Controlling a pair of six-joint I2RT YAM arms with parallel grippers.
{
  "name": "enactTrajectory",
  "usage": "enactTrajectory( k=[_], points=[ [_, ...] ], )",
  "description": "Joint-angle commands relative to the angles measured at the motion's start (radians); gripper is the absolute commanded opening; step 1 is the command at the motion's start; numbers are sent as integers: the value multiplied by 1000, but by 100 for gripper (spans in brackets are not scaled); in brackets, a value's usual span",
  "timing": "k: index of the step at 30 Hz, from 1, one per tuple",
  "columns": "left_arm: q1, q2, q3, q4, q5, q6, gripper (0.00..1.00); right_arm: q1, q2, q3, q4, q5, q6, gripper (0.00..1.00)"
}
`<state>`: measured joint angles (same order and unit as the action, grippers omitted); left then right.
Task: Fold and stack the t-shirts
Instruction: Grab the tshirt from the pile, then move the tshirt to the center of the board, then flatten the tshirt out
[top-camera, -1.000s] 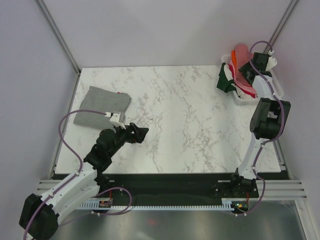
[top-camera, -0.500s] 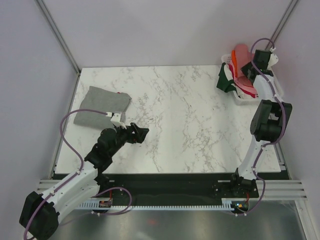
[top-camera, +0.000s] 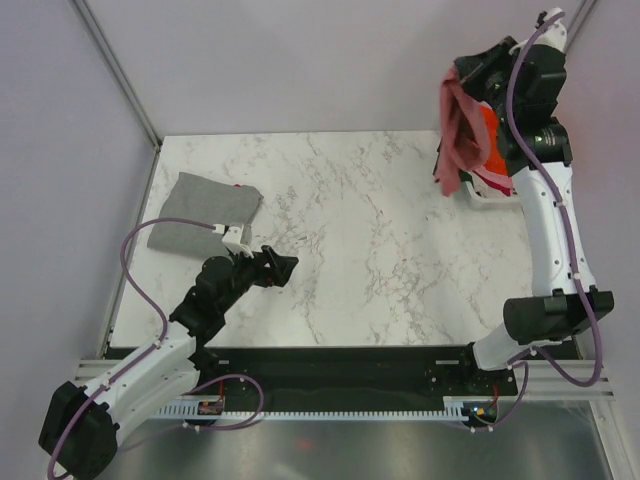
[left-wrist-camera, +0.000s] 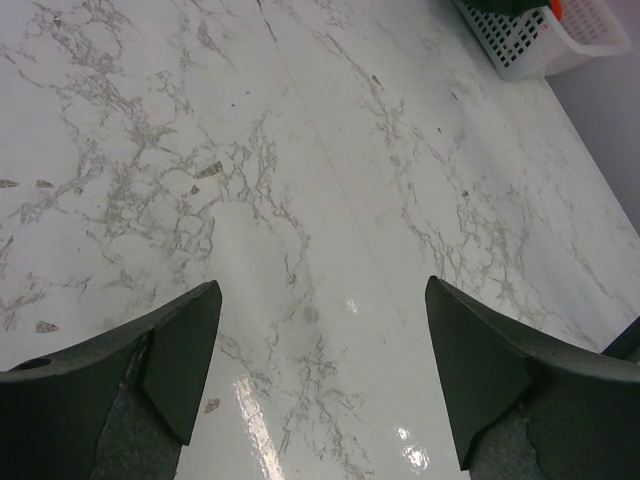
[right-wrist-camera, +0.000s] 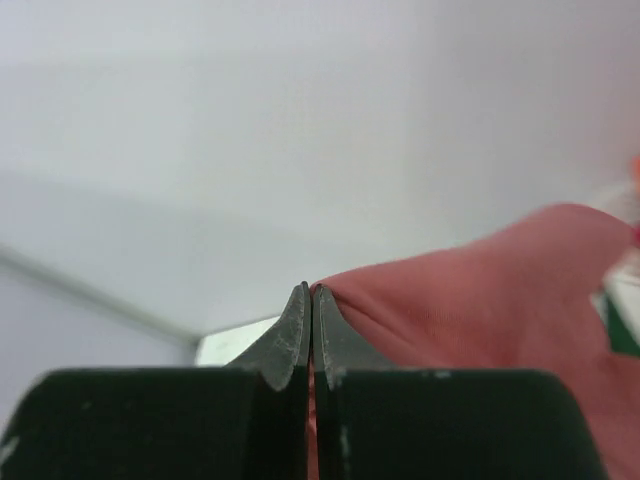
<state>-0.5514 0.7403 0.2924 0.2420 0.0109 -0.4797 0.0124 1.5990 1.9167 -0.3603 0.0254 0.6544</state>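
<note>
Up from the white basket (top-camera: 482, 197) the right gripper (top-camera: 472, 72) has risen, jaws pinched on the salmon-pink t-shirt (top-camera: 458, 130), which hangs just below it over the marble table (top-camera: 400, 250). The left gripper (top-camera: 280, 267) hovers spread wide, with the folded grey t-shirt (top-camera: 205, 210) lying beyond it to the left.

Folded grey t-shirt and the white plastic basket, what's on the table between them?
Nothing: in the top external view only bare marble tabletop runs from the folded grey t-shirt to the white plastic slatted basket.
</note>
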Motion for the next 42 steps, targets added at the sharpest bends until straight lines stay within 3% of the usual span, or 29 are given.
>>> enactTrajectory(
  k=[1,6,9,11,12,13,14,17,20,26,29,34,42],
  points=[
    [1,4,13,52,17,35,90,103,-71,116,11,-175,-3,0],
    [-1,-1,13,48,12,33,89,104,-59,116,-58,-110,-13,0],
    [1,-7,17,37,6,35,89,98,-39,27,-107,-146,-33,0],
    [1,-12,19,34,3,33,89,101,-57,-133,-129,-205,-38,28],
    [1,-10,19,34,3,35,89,103,-69,-195,-132,-211,-39,50],
    [1,-13,19,33,1,33,89,104,-88,-262,-135,-191,-47,95],
    [1,-13,17,33,3,35,89,112,-140,-406,-111,-177,-59,98],
    [1,-13,16,33,0,36,89,130,-255,-661,-13,-160,-107,90],
    [1,-2,22,37,6,35,89,172,-312,-795,1,-112,-172,81],
    [1,11,27,37,6,38,89,279,-272,-907,47,-105,-243,66],
    [1,4,25,30,-6,43,89,372,-210,-891,75,-65,-265,62],
    [1,-13,28,5,-43,46,89,529,-70,-788,92,8,-298,70],
    [1,-7,60,-90,-192,7,83,644,223,-544,77,44,-291,70]
  ],
)
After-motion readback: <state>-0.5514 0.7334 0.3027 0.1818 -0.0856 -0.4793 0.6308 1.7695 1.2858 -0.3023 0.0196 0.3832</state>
